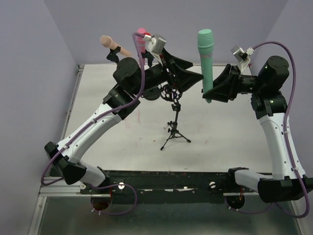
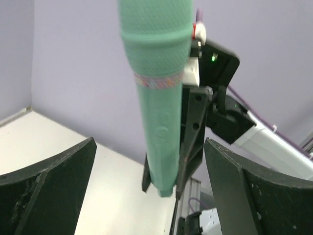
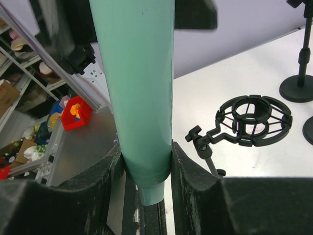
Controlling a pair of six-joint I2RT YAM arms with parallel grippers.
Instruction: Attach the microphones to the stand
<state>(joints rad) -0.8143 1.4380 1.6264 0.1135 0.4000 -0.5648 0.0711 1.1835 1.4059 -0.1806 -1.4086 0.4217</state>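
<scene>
Three microphones show: the peach microphone (image 1: 111,43) and the pink microphone (image 1: 142,33) sit high at the back left. My left gripper (image 2: 150,161) has its fingers spread wide, off the upright mint green microphone (image 1: 206,58) just beside them. My right gripper (image 3: 146,161) pinches its lower handle.

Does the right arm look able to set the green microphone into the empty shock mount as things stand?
Probably, but not straight away. The right gripper grips the green microphone by its base, upright, and the shock mount sits empty; the open left gripper, seemingly above the mount, should clear first.
</scene>
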